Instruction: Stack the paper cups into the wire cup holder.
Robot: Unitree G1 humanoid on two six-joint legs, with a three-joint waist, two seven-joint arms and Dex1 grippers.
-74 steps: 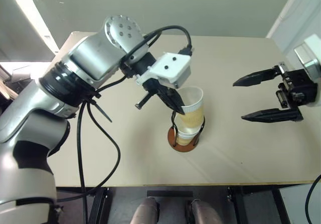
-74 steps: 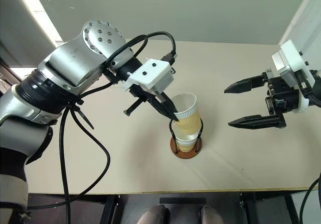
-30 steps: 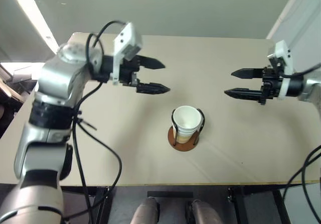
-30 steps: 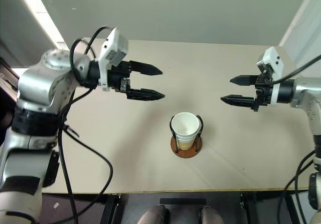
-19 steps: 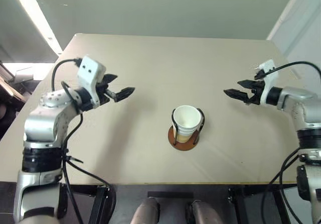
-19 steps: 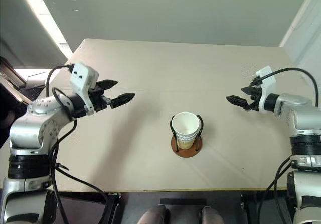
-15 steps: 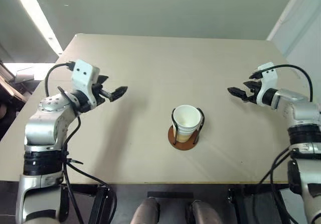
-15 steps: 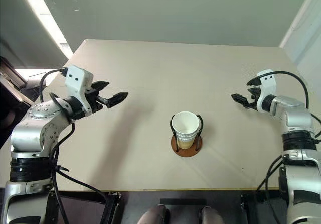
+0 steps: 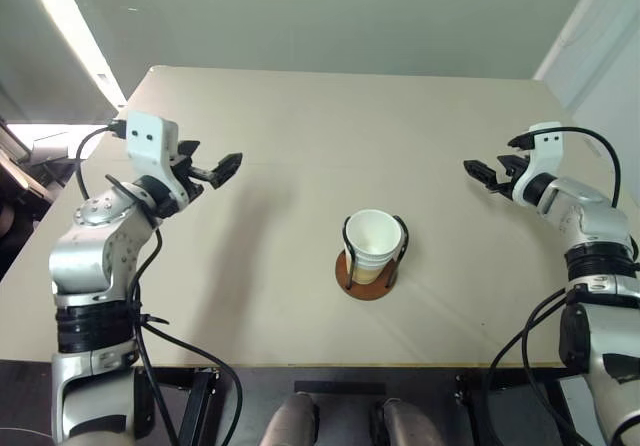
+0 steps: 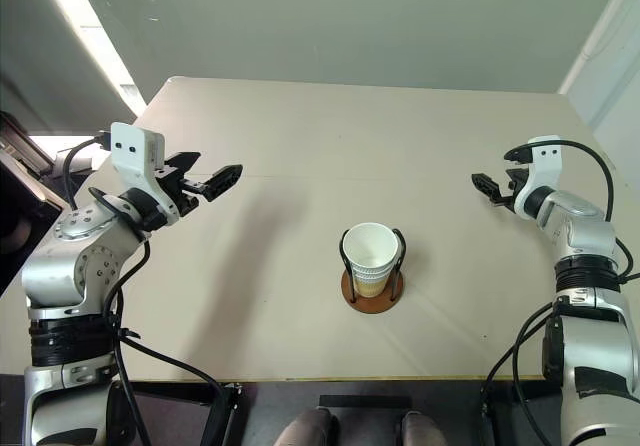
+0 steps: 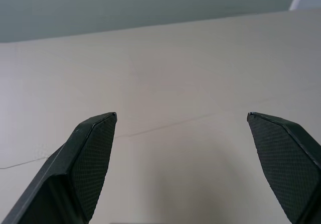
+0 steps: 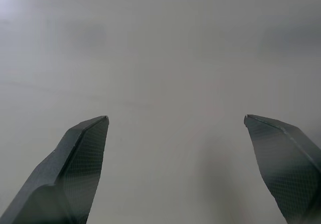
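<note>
both jaws stand wide apart w/ nothing between them: left gripper (image 9: 218, 169) hangs over the table's (image 9: 300, 126) left side, right gripper (image 9: 484, 174) over its right side, each well apart from the stack. judging by that, the arms are parked clear bc the stacking looks done. the paper cups (image 9: 372, 246) sit nested inside the wire cup holder (image 9: 369, 272) near table centre, upright, the black loops either side keeping them from tipping. hard to tell how many cups are nested; only the top rim and a band or two below show, and the disc base is partly covered by the cups.
</note>
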